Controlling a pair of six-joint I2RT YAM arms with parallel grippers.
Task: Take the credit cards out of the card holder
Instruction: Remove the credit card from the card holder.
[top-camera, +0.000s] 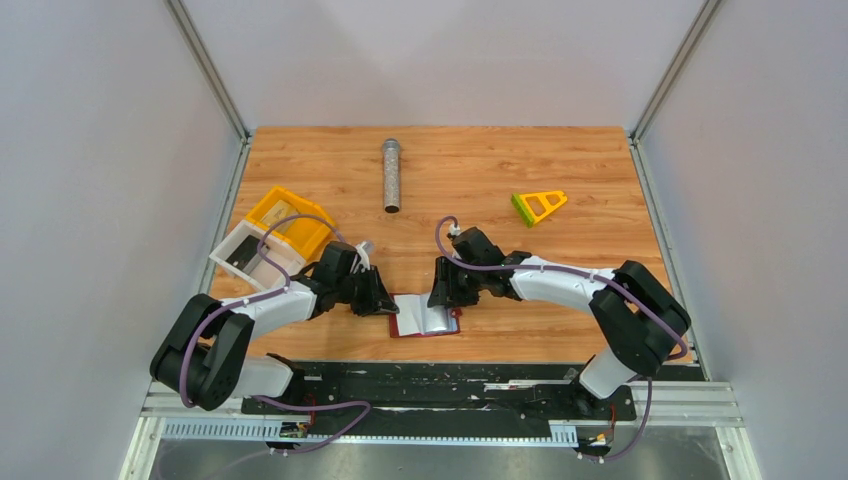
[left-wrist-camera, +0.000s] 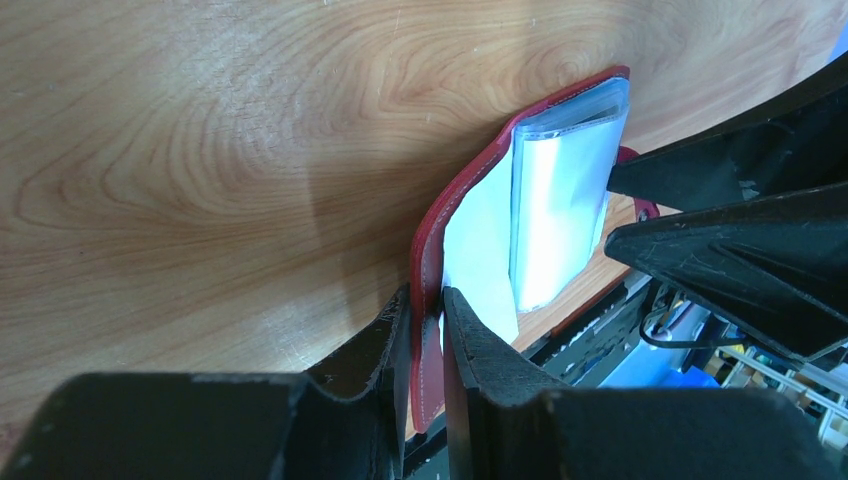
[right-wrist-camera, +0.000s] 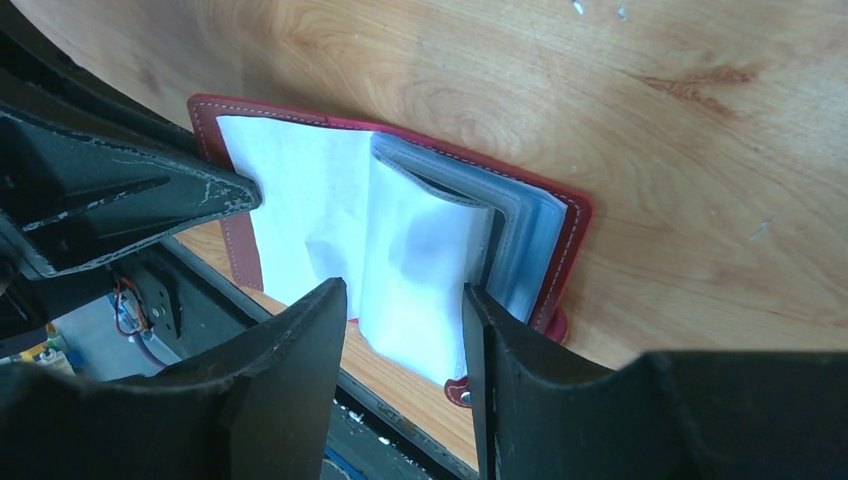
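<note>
Left gripper (left-wrist-camera: 425, 300) pinches red cover edge of card holder (left-wrist-camera: 520, 215). Right gripper (right-wrist-camera: 405, 290) half-spread, jaws straddle pale sleeve leaves (right-wrist-camera: 420, 250), not clamped. Holder lies open at near edge of table (top-camera: 480, 170), between arms.

Risk, we judge: right jaws grab whole leaf bundle, holder drags off edge, cover slips from left pinch.

Containers: yellow tray (top-camera: 272, 195), white tray (top-camera: 225, 250) at left; contents unclear to us. Holder pockets: we see no credit cards.

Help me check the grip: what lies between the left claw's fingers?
The red cover edge of the card holder, pinched in the left claw; the left wrist view shows it.
</note>
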